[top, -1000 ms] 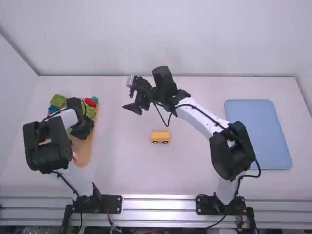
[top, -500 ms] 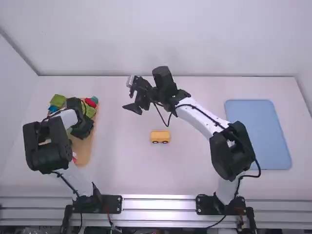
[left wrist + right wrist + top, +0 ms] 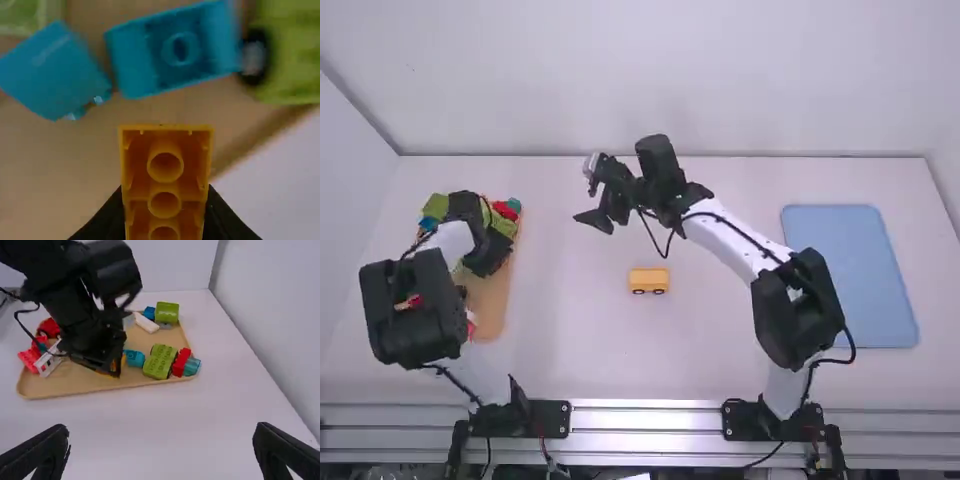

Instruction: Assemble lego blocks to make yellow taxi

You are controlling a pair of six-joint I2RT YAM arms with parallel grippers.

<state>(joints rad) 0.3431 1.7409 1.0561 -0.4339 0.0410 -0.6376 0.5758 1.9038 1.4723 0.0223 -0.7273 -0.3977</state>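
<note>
Counting my things
I see two trays [image 3: 850, 275], one yellow car [image 3: 648, 282], one yellow block [image 3: 165, 189], and, on my wooden tray [image 3: 80, 382], at least three blue blocks [image 3: 135, 358], three red blocks [image 3: 181, 362], two green blocks [image 3: 166, 312] and two white blocks [image 3: 146, 322].

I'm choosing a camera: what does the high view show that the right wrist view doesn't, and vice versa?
High view: the wheeled yellow piece and the blue tray.
Right wrist view: the long white block and the held yellow block.
Both: the wooden tray, a green block, the red block beside it, the left gripper and the right gripper.
</note>
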